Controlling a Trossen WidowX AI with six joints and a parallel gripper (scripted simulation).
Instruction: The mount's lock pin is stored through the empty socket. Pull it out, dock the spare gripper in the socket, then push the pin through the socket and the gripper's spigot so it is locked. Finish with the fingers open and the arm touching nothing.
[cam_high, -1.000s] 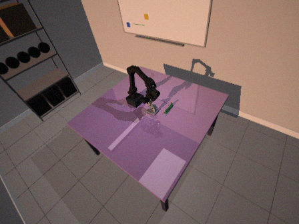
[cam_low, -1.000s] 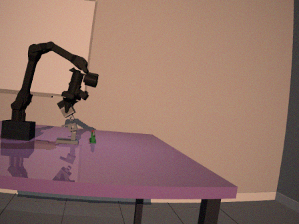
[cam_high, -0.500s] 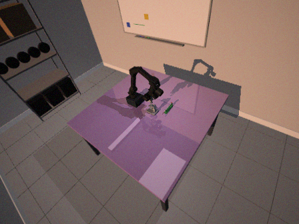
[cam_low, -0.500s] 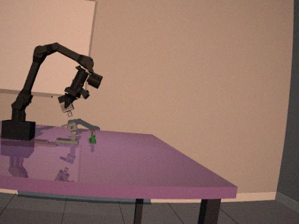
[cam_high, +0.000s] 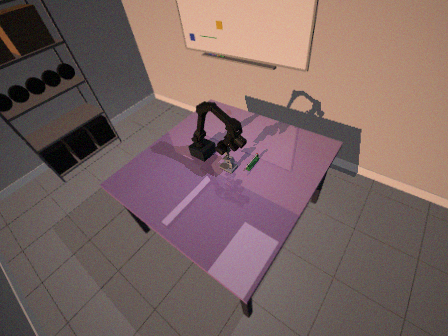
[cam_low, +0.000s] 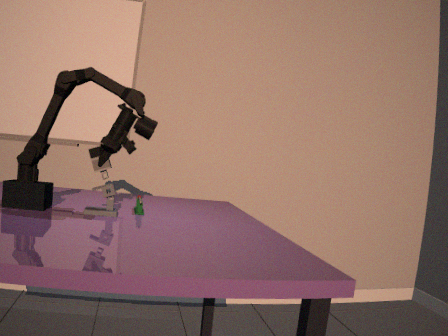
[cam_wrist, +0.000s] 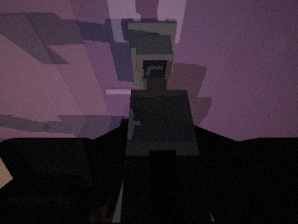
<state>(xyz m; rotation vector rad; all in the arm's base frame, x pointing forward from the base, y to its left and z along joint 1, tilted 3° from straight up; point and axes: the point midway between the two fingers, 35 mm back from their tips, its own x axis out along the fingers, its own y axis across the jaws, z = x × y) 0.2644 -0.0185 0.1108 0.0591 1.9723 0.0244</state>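
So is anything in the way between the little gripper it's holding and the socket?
Nothing visible is. The gripper holds the spare gripper in open air just above the mount's socket. The green pin lies off to the side.

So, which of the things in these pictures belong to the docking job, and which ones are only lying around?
Part of the job:
- gripper, shut on the spare gripper
- mount with its socket, below the held part
- green lock pin, out of the socket, lying on the table beside the mount

Just around:
- whiteboard
- shelf unit
- pale strip on the table
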